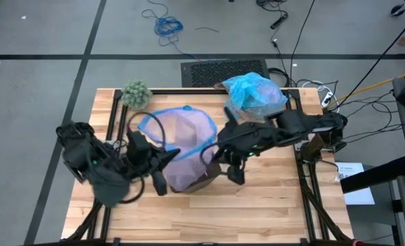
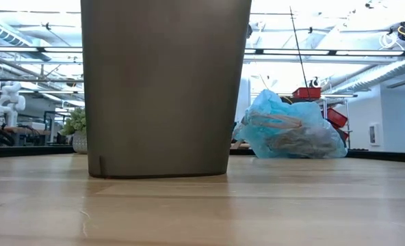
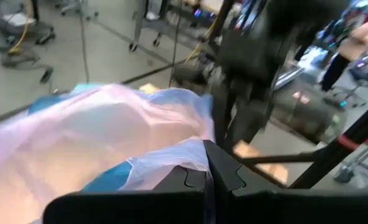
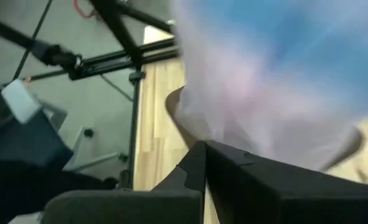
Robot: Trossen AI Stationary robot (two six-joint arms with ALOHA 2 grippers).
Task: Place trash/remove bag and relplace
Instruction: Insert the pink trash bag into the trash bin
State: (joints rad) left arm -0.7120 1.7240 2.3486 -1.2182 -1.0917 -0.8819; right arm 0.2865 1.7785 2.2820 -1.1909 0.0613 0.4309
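The brown square bin stands at the table's middle. A translucent pink bag with a blue rim is spread over its top. The light-blue bag, stuffed with crumpled scraps, lies on the table at the far right and shows in the low view. My left gripper is at the bin's near left side, shut on the pink bag. My right gripper is at the bin's right side, also shut on the pink bag. No loose trash shows. My left gripper pinches the pink bag's edge between its two shut fingers, reaching in from the table's left. The film spreads away from the fingers over the bin. My right gripper pinches the pink bag's film between its two shut fingers, just above the bin's rim, reaching in from the table's right.
A green potted plant stands at the table's far left. A black mat lies past the far edge. Black frame rails run along the table's sides. Bare wood lies along the near edge.
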